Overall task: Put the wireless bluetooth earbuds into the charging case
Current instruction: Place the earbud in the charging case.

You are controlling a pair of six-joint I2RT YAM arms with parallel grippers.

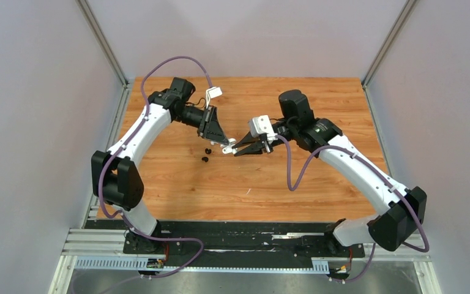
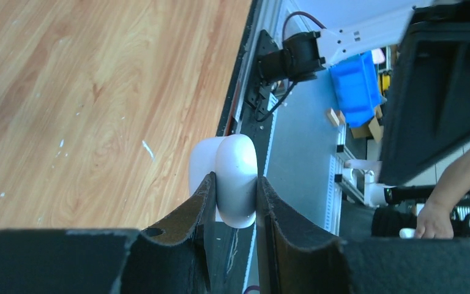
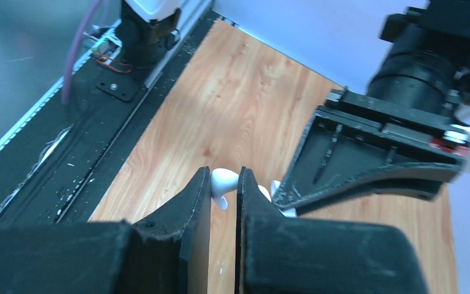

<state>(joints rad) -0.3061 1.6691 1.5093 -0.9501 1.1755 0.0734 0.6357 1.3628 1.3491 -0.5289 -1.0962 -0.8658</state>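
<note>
My left gripper point(image 1: 225, 144) is shut on the white rounded charging case point(image 2: 237, 171) and holds it above the middle of the wooden table; a second white lobe beside it looks like its open lid. My right gripper point(image 1: 240, 150) is shut on one tiny white earbud point(image 3: 222, 179), head between the fingertips, stem pointing down. The two grippers meet tip to tip. In the right wrist view, white parts of the case point(image 3: 275, 186) show just right of my fingers, under the left gripper's black fingers point(image 3: 367, 165). The other earbud is not visible.
Two small black bits point(image 1: 207, 154) lie on the wooden table point(image 1: 318, 184) just left of and below the grippers. Grey walls close in the table on three sides. A black rail point(image 1: 245, 236) runs along the near edge by the arm bases.
</note>
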